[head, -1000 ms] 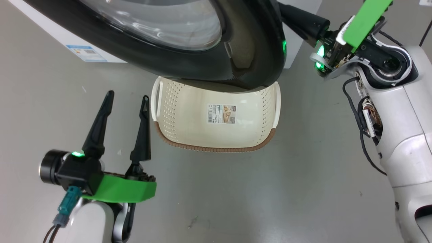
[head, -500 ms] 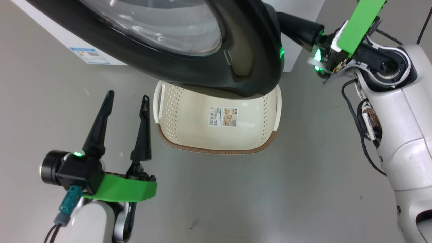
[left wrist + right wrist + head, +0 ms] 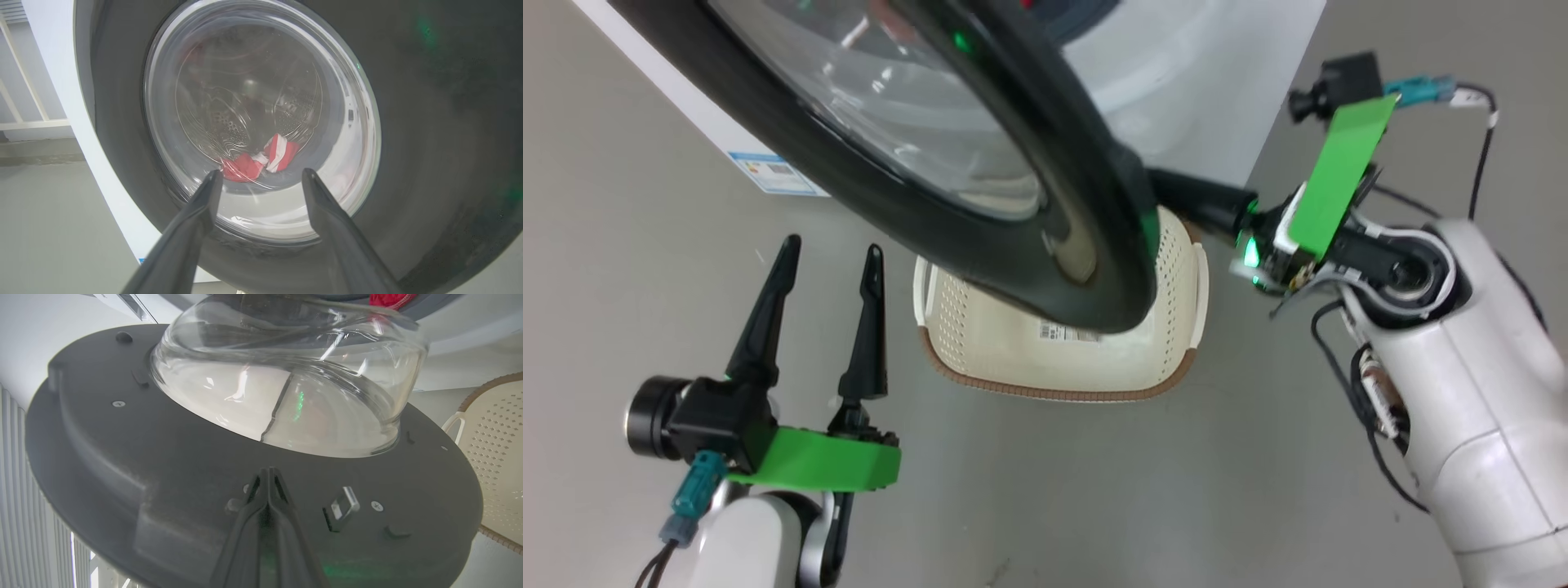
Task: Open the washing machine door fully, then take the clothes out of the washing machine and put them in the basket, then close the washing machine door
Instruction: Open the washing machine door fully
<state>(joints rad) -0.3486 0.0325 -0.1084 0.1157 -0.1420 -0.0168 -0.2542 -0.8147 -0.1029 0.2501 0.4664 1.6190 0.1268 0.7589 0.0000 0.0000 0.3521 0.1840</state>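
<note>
The washing machine door (image 3: pixel 1094 269) stands partly open, and its black rim and glass bowl hang over the far half of the cream basket (image 3: pixel 1054 392) on the floor. My right gripper (image 3: pixel 1176 194) is shut, with its tips (image 3: pixel 267 470) against the door's dark inner face (image 3: pixel 163 457), below the glass bowl (image 3: pixel 286 396). My left gripper (image 3: pixel 833 245) is open and holds nothing, left of the basket; in its wrist view (image 3: pixel 261 172) it faces the door's outer side. Red and white clothes (image 3: pixel 282 153) lie in the steel drum, seen through the glass. A red scrap of the clothes (image 3: pixel 388 299) shows at the drum mouth.
The white washing machine (image 3: pixel 1201 90) fills the far side, with a blue label (image 3: pixel 772 173) on its front. Grey floor surrounds the basket (image 3: pixel 490 457). The basket sits close under the door's lower edge. A pale railing (image 3: pixel 24 118) stands left of the machine.
The door has swung further open toward my left, with the shut right gripper following against its inner side. The head camera has shifted. My left gripper has stayed open in place.
</note>
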